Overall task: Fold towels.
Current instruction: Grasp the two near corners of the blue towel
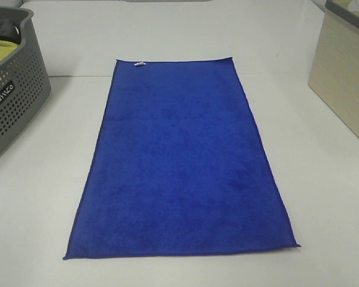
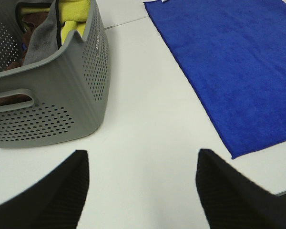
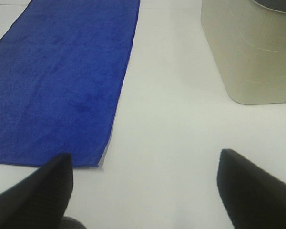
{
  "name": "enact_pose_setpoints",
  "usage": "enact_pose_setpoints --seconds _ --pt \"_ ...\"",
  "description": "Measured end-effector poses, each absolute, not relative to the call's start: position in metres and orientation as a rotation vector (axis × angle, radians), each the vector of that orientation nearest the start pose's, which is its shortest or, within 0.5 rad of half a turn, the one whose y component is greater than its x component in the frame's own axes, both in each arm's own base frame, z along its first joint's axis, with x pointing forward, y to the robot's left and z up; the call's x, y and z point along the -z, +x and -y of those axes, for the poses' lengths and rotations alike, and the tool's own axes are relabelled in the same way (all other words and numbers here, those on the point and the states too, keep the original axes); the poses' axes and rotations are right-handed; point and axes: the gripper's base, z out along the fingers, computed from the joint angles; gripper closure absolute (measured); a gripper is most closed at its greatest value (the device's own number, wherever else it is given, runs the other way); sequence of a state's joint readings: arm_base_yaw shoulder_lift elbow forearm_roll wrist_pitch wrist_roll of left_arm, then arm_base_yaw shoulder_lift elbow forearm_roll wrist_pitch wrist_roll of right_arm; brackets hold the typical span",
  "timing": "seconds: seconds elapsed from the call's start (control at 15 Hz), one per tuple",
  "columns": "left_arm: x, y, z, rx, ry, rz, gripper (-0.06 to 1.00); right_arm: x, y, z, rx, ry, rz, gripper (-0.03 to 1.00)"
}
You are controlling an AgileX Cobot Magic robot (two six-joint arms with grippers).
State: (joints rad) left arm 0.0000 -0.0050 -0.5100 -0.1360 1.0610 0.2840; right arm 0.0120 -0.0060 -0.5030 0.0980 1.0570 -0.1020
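Our left gripper and right gripper gape wide, holding nothing; we see the blue towel spread flat on the table (white tag at its far edge).

A royal-blue plush towel is laid flat, fully unfolded, mid-table — its white tag at 12 o'clock.
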Motion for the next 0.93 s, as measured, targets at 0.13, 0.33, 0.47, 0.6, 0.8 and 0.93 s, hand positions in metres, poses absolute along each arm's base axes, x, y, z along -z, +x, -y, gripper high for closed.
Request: enact_pose_setpoints --seconds 0.13,0.33,0.47,0.6,0.8,0.93 --pt "-0.2806 -0.0073 0.0108 -0.017 0.294 -2.001 0.32 -0.2787 -0.0063 -0.0077 -0.06 -0.12 -2.025 0.19" --pt "-0.2806 -0.0073 0.0108 -0.017 0.294 -2.001 0.32 -0.2787 -0.0063 -0.0077 -0.06 -0.12 -2.025 0.19" --pt "-0.2806 -0.0073 0.0108 -0.017 0.294 -2.001 0.32 -0.2787 -0.0063 -0.0077 -0.06 -0.12 -2.025 0.19" --pt "-0.2806 -0.0073 0.0108 -0.017 0.294 -2.001 0.32 -0.2787 -0.0063 -0.0077 -0.06 -0.12 -2.025 0.19" --pt "-0.2806 -0.0073 0.0108 -0.017 0.294 -2.001 0.32 -0.2787 -0.0063 -0.0077 -0.06 -0.12 -2.025 0.19" --pt "-0.2806 -0.0073 0.0108 -0.017 0.294 -2.001 0.32 -0.2787 -0.0063 -0.0077 -0.06 -0.12 -2.025 0.19"
